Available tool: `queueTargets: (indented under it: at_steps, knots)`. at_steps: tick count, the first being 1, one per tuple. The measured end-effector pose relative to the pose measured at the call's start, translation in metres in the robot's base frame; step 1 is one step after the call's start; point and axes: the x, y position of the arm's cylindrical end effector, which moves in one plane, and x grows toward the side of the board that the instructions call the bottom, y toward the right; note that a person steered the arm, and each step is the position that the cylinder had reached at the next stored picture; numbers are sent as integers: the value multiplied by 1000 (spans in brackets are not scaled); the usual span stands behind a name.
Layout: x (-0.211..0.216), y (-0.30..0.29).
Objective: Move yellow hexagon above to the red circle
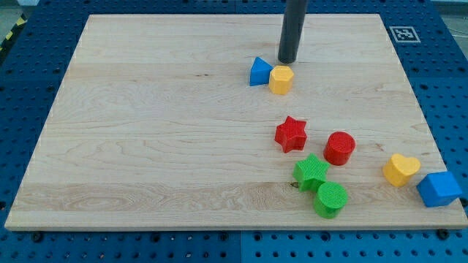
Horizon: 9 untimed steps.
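The yellow hexagon [281, 79] lies in the upper middle of the wooden board, touching a blue triangle [259, 71] on its left. The red circle [339, 148] lies lower and to the right, well apart from the hexagon. My tip [288, 61] stands just above the hexagon toward the view's top, close to its upper edge.
A red star [291, 134] lies left of the red circle. A green star [311, 172] and a green circle [330, 199] lie below it. A yellow heart [401, 169] and a blue cube [439, 189] sit at the board's [146, 146] lower right edge.
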Motion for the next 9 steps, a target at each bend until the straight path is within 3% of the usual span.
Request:
queueTargets:
  at_steps: [1,4,6,9]
  knots:
    - [-13,-17]
    - [8,-28]
    - [7,-87]
    - [37,-89]
